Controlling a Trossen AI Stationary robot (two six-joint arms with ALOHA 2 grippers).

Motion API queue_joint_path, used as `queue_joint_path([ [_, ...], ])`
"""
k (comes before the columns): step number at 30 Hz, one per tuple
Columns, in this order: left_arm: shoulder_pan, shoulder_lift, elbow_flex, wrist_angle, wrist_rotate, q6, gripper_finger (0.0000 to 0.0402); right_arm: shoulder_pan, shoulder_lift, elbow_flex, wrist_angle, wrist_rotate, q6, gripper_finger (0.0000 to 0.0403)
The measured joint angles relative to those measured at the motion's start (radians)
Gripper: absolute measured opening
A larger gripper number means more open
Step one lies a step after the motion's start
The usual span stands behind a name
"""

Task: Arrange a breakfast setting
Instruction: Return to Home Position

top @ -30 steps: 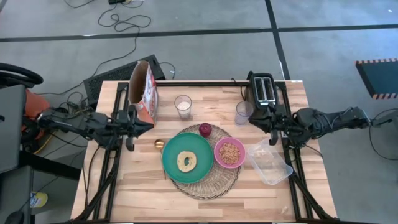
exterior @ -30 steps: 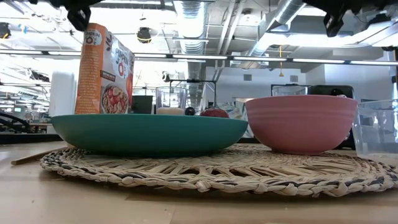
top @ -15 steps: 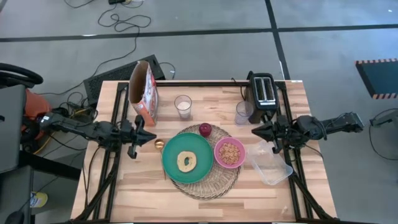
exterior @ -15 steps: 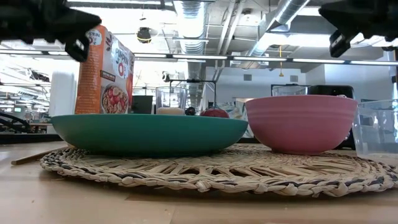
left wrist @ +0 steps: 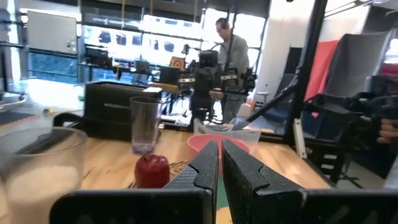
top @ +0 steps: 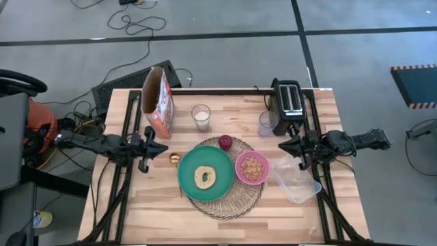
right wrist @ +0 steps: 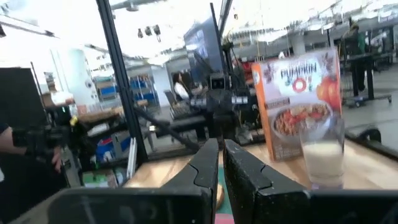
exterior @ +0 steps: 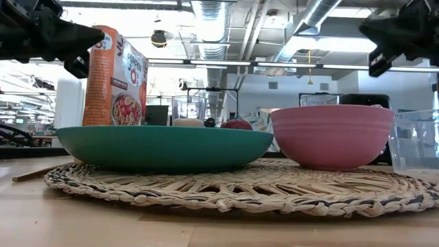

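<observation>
The round straw mat (top: 232,198) lies mid-table. On it rest the teal plate (top: 193,164) with the bagel (top: 204,177), the pink bowl (top: 252,167) with cereal, and the red fruit (top: 224,142). The gold spoon (top: 175,158) lies left of the plate. The cereal box (top: 157,101) stands at the far left, next to a glass of milk (top: 201,117). An empty glass (top: 266,124) stands by the toaster. My left gripper (top: 164,147) hovers shut left of the plate. My right gripper (top: 282,145) hovers shut right of the bowl. Both are empty.
A black toaster (top: 288,99) stands at the far right. A clear plastic tub (top: 295,179) lies right of the mat. Bare wood shows along the near edge (top: 157,219). People stand in the room beyond the table (left wrist: 231,46).
Both arms have come lower. My left gripper has gone from beside the cereal box toward the near edge. My right gripper has gone from the empty glass toward the near edge. Nothing on the table has moved.
</observation>
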Motion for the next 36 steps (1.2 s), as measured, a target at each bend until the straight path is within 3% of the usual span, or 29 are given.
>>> queue_joint_path([
  [12,0.001,0.004,-0.001,-0.046,-0.067,0.041,0.0006,-0.002,0.001,-0.014,-0.163,0.023,0.069,0.0052],
  [36,0.001,0.006,-0.003,-0.044,-0.066,0.035,0.0006,0.0,0.011,-0.016,-0.174,0.023,0.085,0.0052],
])
